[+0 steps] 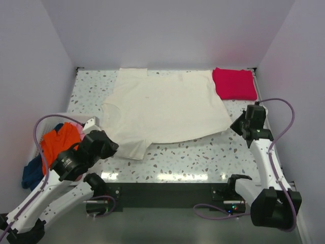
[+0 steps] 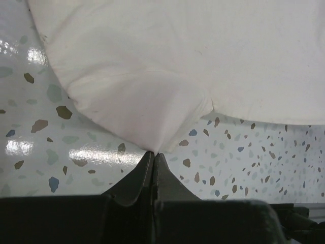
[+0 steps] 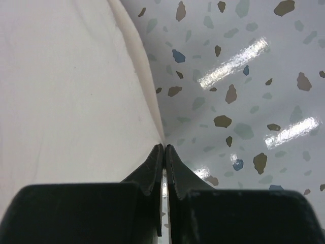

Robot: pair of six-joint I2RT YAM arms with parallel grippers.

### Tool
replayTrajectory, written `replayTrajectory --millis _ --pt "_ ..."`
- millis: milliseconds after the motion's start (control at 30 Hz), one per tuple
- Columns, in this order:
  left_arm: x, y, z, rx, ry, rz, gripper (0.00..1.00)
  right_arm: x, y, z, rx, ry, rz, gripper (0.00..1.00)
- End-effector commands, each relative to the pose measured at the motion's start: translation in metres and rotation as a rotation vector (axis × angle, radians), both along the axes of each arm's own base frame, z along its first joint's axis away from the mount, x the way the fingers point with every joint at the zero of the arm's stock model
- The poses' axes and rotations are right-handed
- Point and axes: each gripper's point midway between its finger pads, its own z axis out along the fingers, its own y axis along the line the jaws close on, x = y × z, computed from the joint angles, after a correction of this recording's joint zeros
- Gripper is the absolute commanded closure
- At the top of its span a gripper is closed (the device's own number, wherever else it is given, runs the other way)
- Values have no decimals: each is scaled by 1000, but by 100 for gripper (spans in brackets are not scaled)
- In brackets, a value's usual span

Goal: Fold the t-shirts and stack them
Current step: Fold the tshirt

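A cream off-white t-shirt lies spread flat across the middle of the table. My left gripper is shut on its near-left sleeve; in the left wrist view the cloth runs into the closed tips. My right gripper is shut on its near-right hem corner; in the right wrist view the cloth edge meets the closed tips. A folded magenta-red t-shirt lies at the back right corner.
A white basket at the left edge holds an orange shirt, a dark blue shirt and a bit of pink cloth. White walls close in the terrazzo table on three sides.
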Motion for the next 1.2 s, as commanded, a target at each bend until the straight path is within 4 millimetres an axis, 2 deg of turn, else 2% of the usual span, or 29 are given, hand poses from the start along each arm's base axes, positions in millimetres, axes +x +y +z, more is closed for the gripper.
replayTrajectory --millis 0,133,233,300,333,400,433,467,500,533,567,600,767,800,833,867,900,933,1000,1033,1067,1100,1133,1167 --pt "-3 8 32 -14 -66 1 100 -18 -1 6 -17 4 2 100" --pt "5 6 45 -20 -102 14 100 -15 2 8 -7 9 15 100" --pt "18 0 43 4 -116 10 100 -5 3 0 6 30 25 100" --pt "34 -5 40 48 -127 20 100 10 3 5 14 19 30 100" --pt "44 -10 36 75 -119 19 100 17 6 -3 32 50 43 100" --pt "59 -12 41 113 -140 39 100 34 5 7 36 25 45 100" --pt "70 -16 38 143 -137 46 100 42 5 8 41 18 42 100" --pt "77 -17 40 157 -147 51 100 48 4 0 47 48 39 100" --pt "86 -20 44 162 -160 50 100 60 3 7 45 35 39 100" --pt "101 -21 43 183 -166 59 100 65 3 7 46 37 39 100" --pt "110 -20 44 186 -170 63 100 71 6 -2 65 67 51 100" --pt "121 -15 41 174 -153 72 100 81 5 6 64 48 56 100" --pt "172 -13 32 197 -148 71 100 110 2 3 71 65 54 100" --pt "181 -16 41 189 -162 72 100 120 3 1 79 74 58 100" --pt "192 -13 32 206 -135 82 100 124 3 0 85 75 55 100" --pt "202 -13 41 200 -150 94 100 130 3 1 92 69 54 100" --pt "207 -12 41 201 -143 96 100 138 3 4 95 61 54 100" --pt "217 -7 34 205 -121 115 100 143 4 -3 101 76 56 100" --pt "232 0 41 189 -130 135 100 153 3 -1 107 69 49 100" --pt "239 3 33 192 -107 139 100 157 3 -8 113 84 48 100" --pt "247 4 39 180 -119 144 100 160 3 -9 119 85 45 100" --pt "251 4 39 168 -114 138 100 165 3 -6 122 77 47 100" --pt "259 10 34 173 -100 148 100 167 4 -13 131 90 48 100" --pt "266 10 40 162 -112 147 100 170 4 -13 134 87 47 100"
